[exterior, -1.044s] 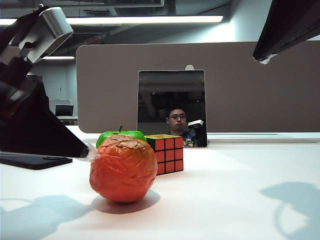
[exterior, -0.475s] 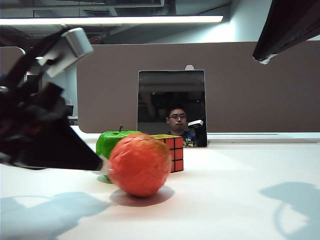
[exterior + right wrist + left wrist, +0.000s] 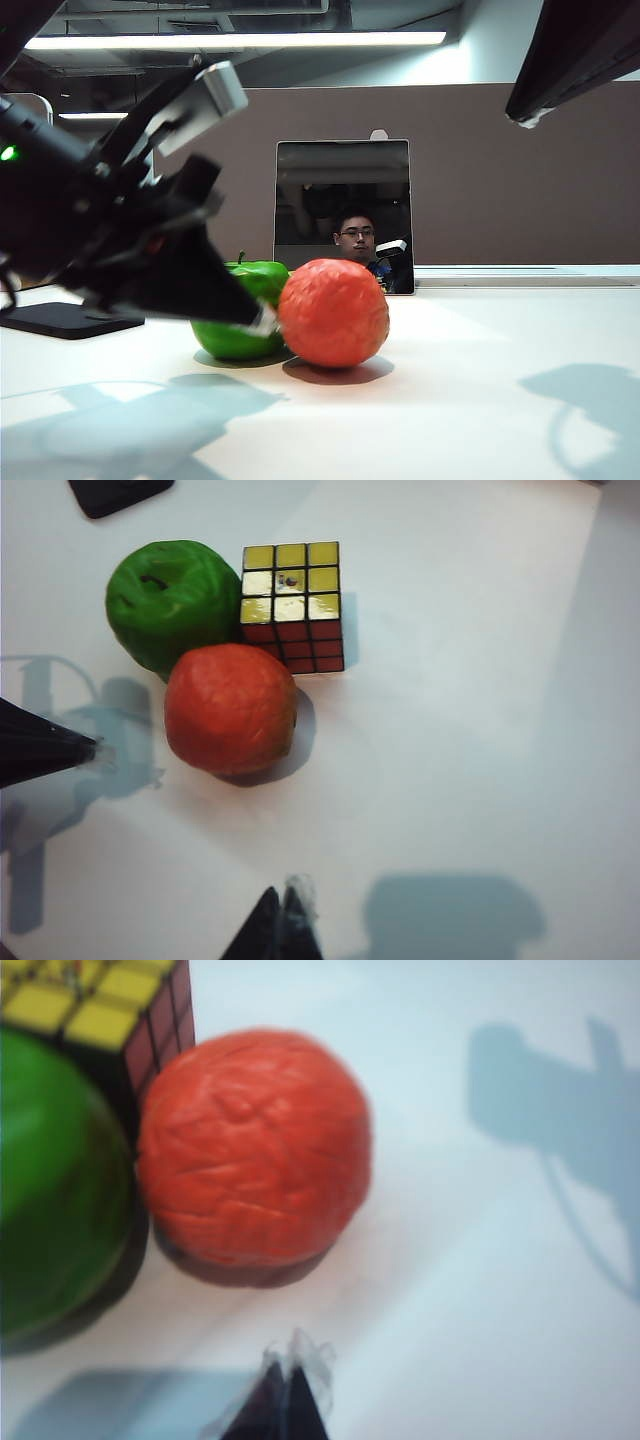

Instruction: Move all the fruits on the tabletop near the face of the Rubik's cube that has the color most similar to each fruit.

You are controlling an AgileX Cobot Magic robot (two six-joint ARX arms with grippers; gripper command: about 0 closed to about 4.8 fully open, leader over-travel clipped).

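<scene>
Your left gripper (image 3: pixel 290 1385) sits low over the plain white tabletop (image 3: pixel 460 740), fingertips pressed together and holding nothing, just left of the wrinkled orange-red round fruit (image 3: pixel 230 708). That fruit rests against the red face of the small black-edged Rubik's cube (image 3: pixel 293 605), with the glossy bright-green apple (image 3: pixel 170 602) touching the cube's left side; from the exterior view the orange fruit hides the cube. Your right gripper (image 3: pixel 280 920) hangs high above the near side of the table, tips together too, well apart from everything.
</scene>
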